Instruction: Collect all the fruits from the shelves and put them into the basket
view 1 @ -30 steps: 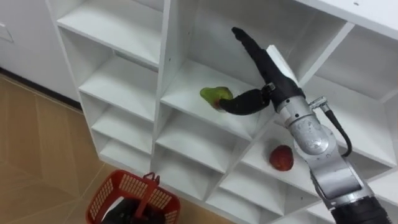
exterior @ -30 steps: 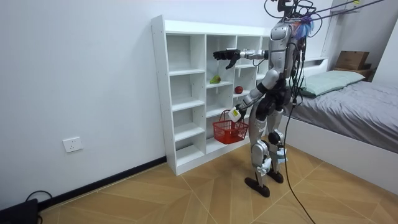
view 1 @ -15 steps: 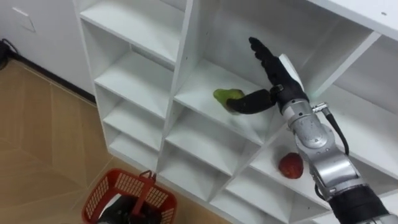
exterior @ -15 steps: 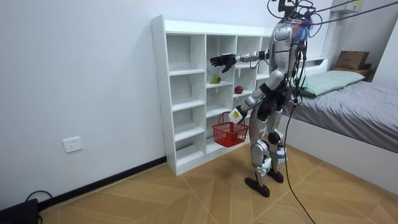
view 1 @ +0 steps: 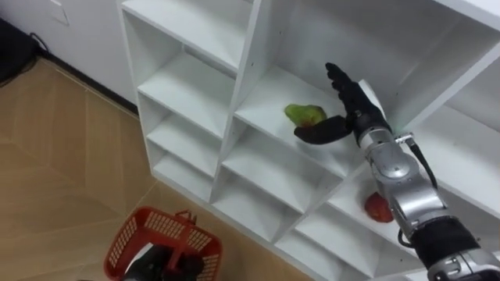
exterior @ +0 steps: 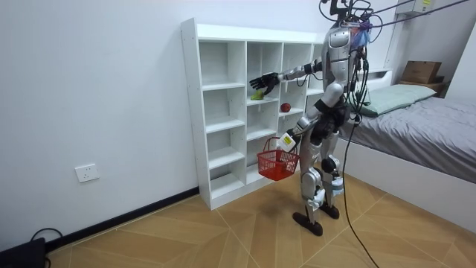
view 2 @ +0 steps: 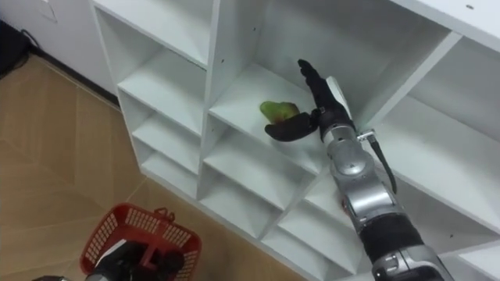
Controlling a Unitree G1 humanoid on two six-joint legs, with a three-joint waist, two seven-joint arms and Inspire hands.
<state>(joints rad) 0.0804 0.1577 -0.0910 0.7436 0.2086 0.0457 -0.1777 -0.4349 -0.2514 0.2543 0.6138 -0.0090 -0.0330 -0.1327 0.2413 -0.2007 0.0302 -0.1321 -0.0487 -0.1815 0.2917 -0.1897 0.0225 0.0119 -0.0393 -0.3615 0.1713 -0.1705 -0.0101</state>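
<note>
White closet (view 1: 248, 62) of open compartments, with the robot standing before it. The red basket (view 1: 123, 243) hangs low at the robot's left, its handle gripped by the left robot hand (exterior: 285, 139). The right robot hand (view 1: 353, 101), fingers straight and thumb spread, reaches into a middle compartment just beside the green fruit (view 1: 305, 115), holding nothing. The red fruit (view 1: 377, 208) lies in the next column, a shelf lower. Step in hand: approach to the first pick. The next move calls for closing round the green fruit.
</note>
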